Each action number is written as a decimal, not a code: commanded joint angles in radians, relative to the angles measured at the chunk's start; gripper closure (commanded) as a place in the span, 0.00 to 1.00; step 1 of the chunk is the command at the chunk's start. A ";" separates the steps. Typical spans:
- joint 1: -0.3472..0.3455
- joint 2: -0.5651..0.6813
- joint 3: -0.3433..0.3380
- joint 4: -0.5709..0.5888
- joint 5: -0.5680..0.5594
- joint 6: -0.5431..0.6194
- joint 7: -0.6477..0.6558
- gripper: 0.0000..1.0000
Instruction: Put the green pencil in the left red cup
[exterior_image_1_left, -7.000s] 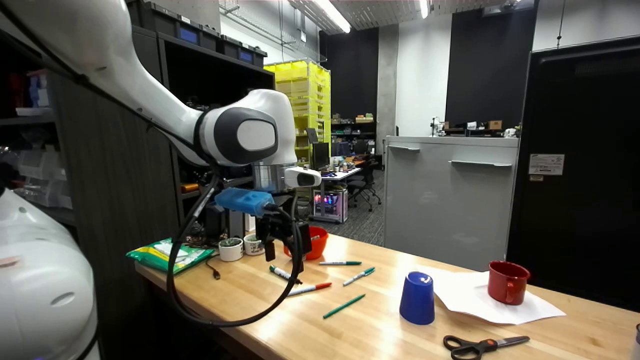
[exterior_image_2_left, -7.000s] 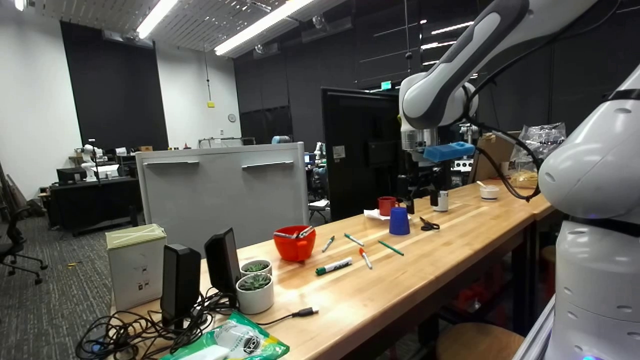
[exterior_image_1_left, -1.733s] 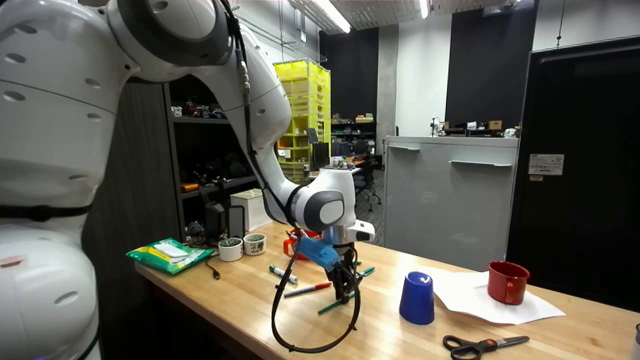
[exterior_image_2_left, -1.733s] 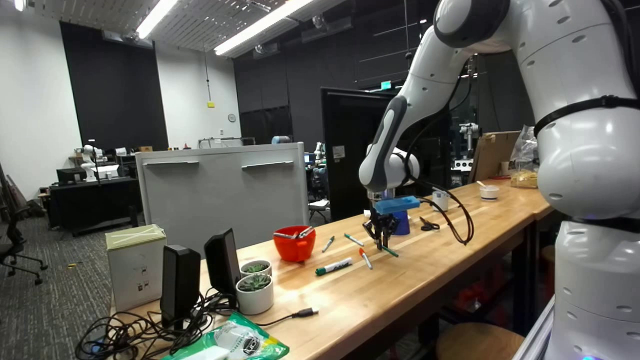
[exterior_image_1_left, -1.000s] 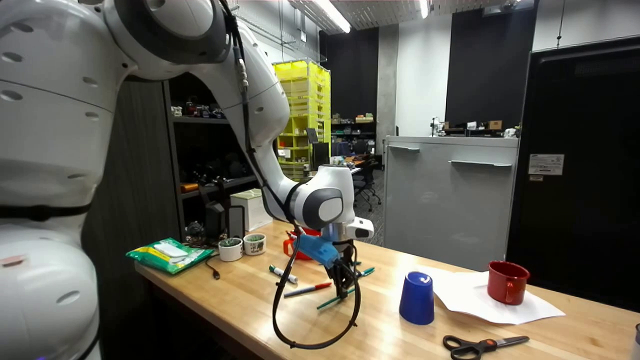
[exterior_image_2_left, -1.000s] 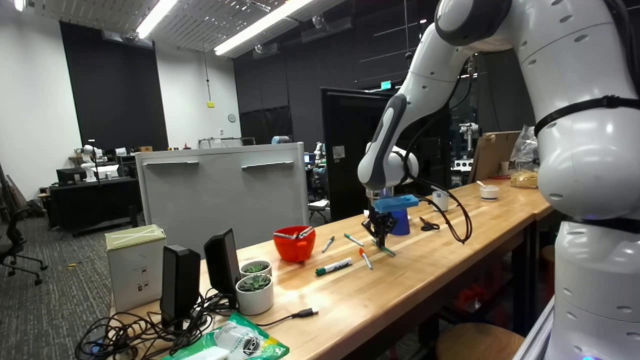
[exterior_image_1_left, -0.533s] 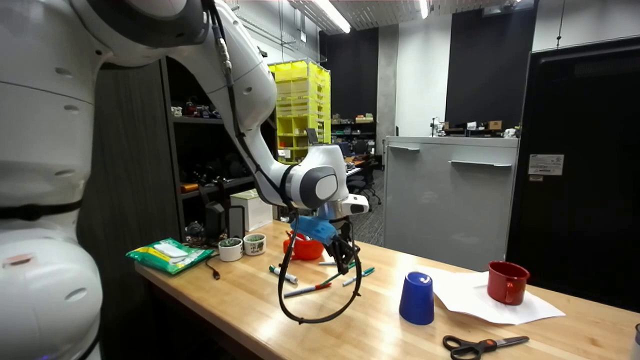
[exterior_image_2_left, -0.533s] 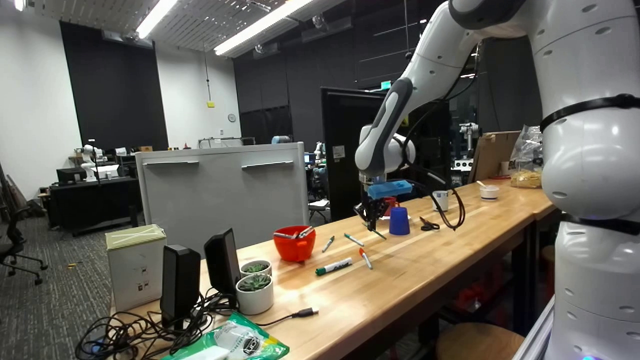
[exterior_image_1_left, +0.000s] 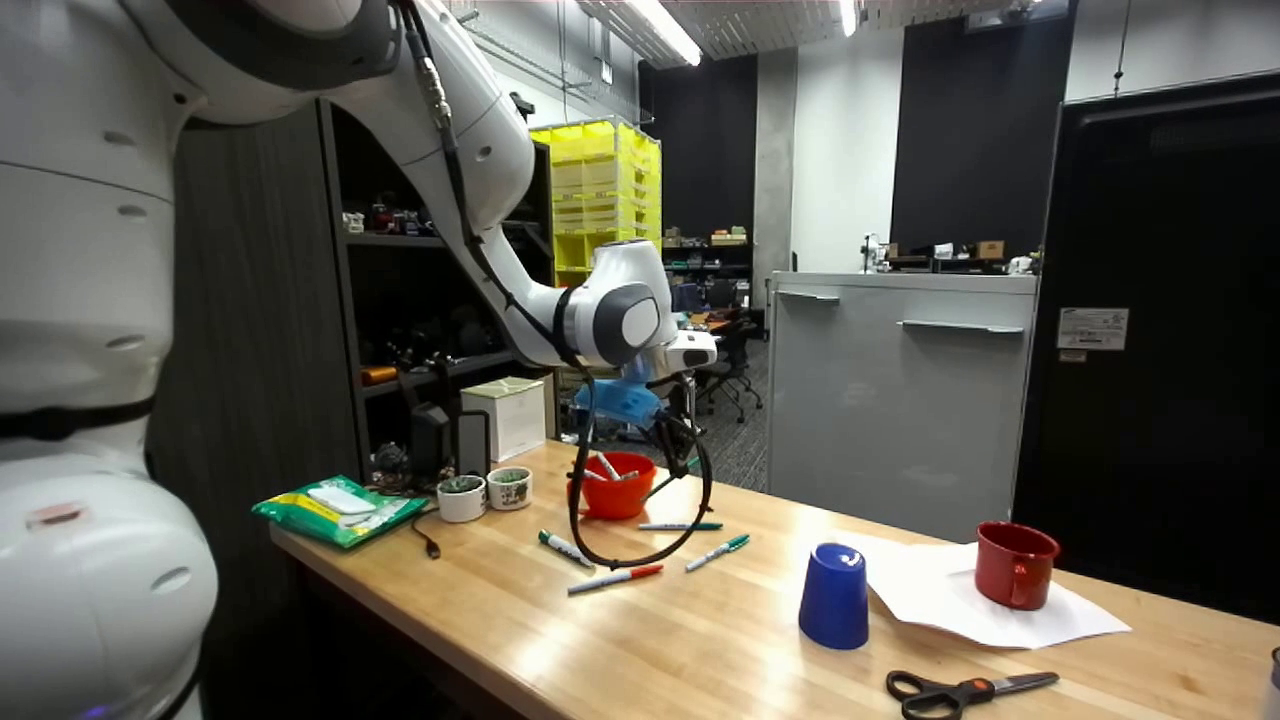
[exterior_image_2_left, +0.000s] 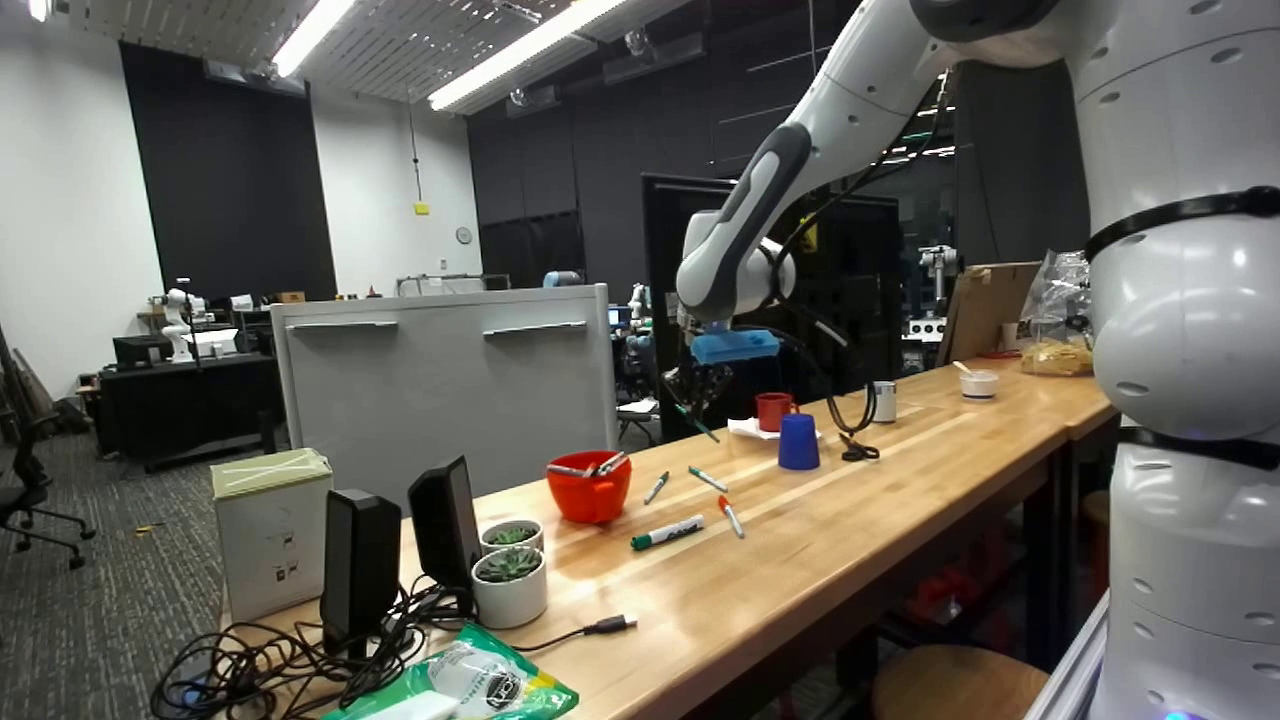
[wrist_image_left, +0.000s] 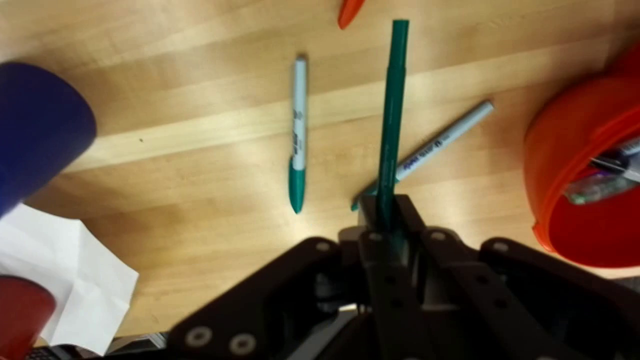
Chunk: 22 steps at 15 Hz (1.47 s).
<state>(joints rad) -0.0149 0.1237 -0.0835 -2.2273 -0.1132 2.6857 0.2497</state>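
Observation:
My gripper (wrist_image_left: 387, 205) is shut on the green pencil (wrist_image_left: 394, 110), which sticks out well past the fingertips in the wrist view. Both are in the air above the table, the pencil slanting in an exterior view (exterior_image_2_left: 706, 430). The left red cup (exterior_image_1_left: 612, 500) is bright orange-red, stands upright at the table's far edge and holds several markers. In the wrist view this cup (wrist_image_left: 560, 150) lies to the right of the gripper, apart from the pencil. Where the fingers hide it, the pencil's other end cannot be made out in the wrist view.
Several markers lie below the gripper, such as a green-capped marker (wrist_image_left: 298, 130) and a red-capped marker (exterior_image_1_left: 615, 579). A blue cup (exterior_image_1_left: 835, 597), scissors (exterior_image_1_left: 970, 690) and a dark red mug (exterior_image_1_left: 1015, 565) on white paper (exterior_image_1_left: 930, 590) stand to one side. Potted plants (exterior_image_2_left: 510, 585) sit beyond the cup.
The green pencil was on the table in the gripper a second ago. Gripper and pencil have since risen and moved toward the table's far side. The cups and markers stay put.

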 joint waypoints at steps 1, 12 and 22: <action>0.033 0.044 0.027 0.104 0.001 -0.014 0.040 0.98; 0.146 0.311 0.045 0.373 0.001 0.086 0.087 0.98; 0.202 0.344 -0.007 0.294 0.019 0.343 0.074 0.98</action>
<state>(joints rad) 0.1521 0.5019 -0.0455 -1.8569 -0.0996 2.9373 0.3242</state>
